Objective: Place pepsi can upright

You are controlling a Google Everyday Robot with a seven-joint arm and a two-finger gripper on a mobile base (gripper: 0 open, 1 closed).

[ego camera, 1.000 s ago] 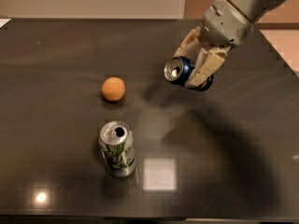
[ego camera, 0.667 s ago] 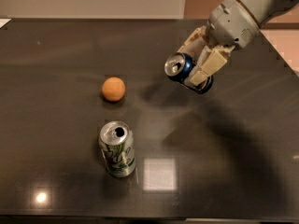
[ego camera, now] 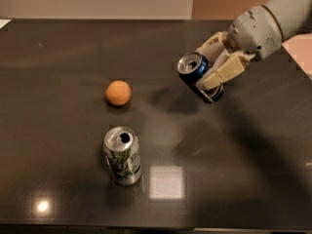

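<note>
The pepsi can (ego camera: 194, 71) is dark blue with silver ends. It is held tilted above the dark table (ego camera: 58, 48), its open top facing up and to the left. My gripper (ego camera: 213, 62) comes in from the upper right and is shut on the can, one cream finger (ego camera: 225, 70) across its near side and the other behind it. The can's shadow falls on the table just to its left.
A silver-and-green soda can (ego camera: 122, 155) stands upright at the front left. An orange ball (ego camera: 118, 92) lies left of the held can. The table's right edge runs behind my arm (ego camera: 273, 18), and a wall stands at the back.
My gripper and the pepsi can have shifted slightly up and to the right. The can stays tilted in the grip. The other can and the ball have not moved.
</note>
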